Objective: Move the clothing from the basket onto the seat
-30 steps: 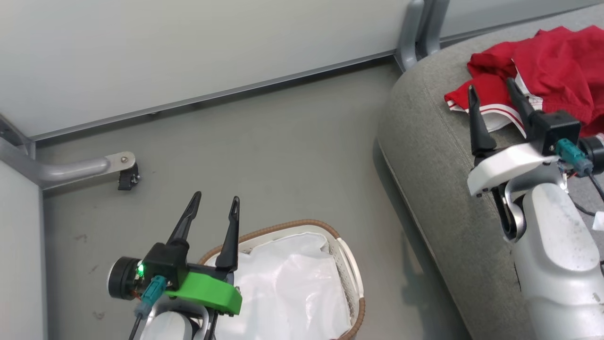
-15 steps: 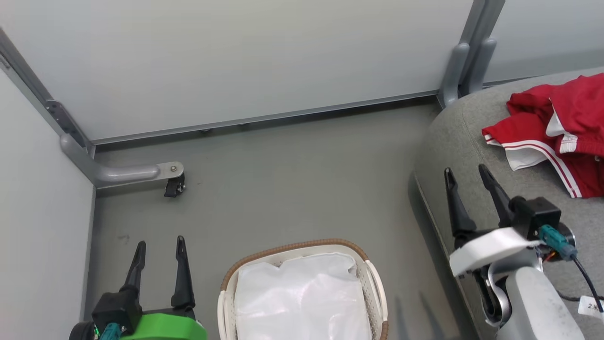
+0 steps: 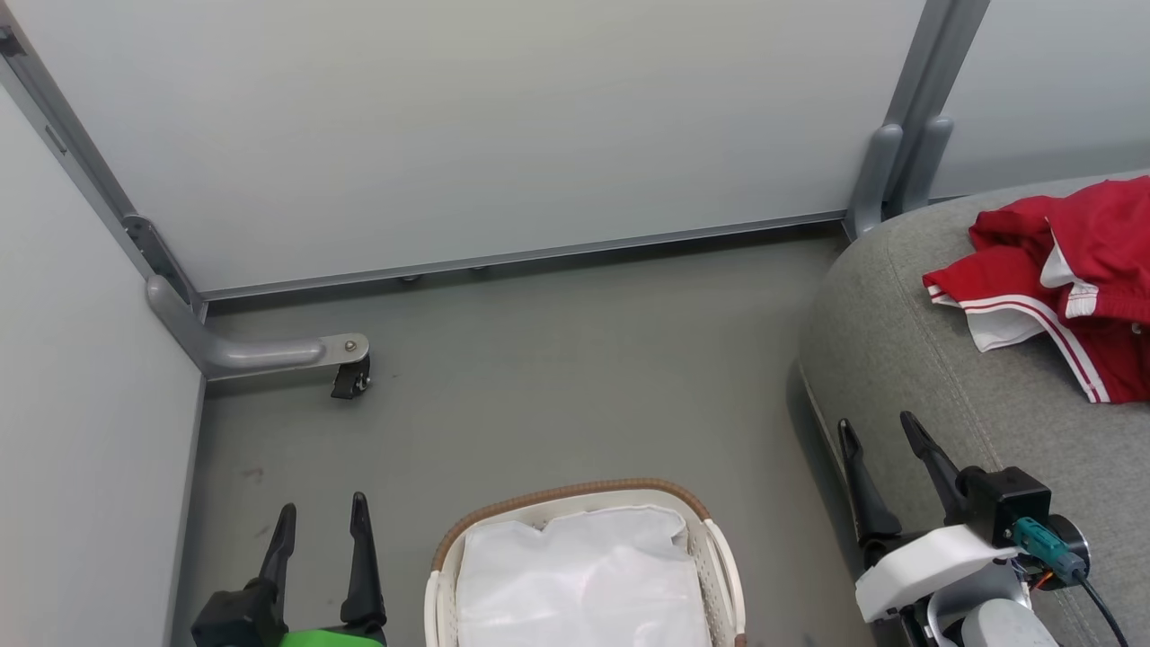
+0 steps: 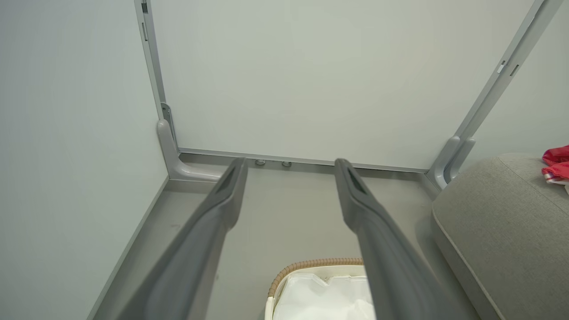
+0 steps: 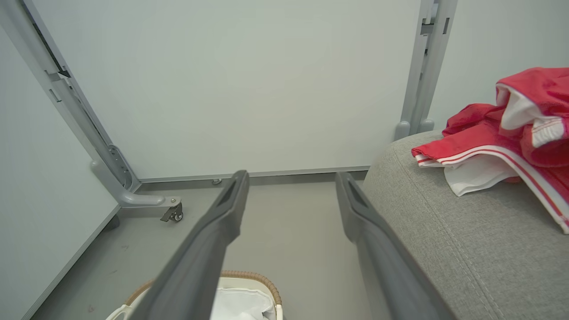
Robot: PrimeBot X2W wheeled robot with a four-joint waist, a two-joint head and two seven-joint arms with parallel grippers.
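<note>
The red clothing (image 3: 1069, 288) with white stripe trim lies in a heap on the grey seat (image 3: 916, 359) at the right; it also shows in the right wrist view (image 5: 502, 138) and at the far right of the left wrist view (image 4: 555, 164). The white basket (image 3: 723, 566) with a brown woven rim stands on the floor at bottom centre, and inside it I see just its white liner (image 3: 584, 584). My left gripper (image 3: 322, 521) is open at the lower left, beside the basket. My right gripper (image 3: 879, 429) is open over the seat's near edge, apart from the clothing.
Pale partition walls (image 3: 503, 126) close off the back and left. A grey metal foot with a black caster (image 3: 346, 382) juts onto the floor at the left. A grey post (image 3: 907, 162) stands behind the seat's corner.
The head view has swung and risen. Both grippers have drawn back toward the view's bottom edge; the right one has left the clothing and the left one has moved off the basket to its left side.
</note>
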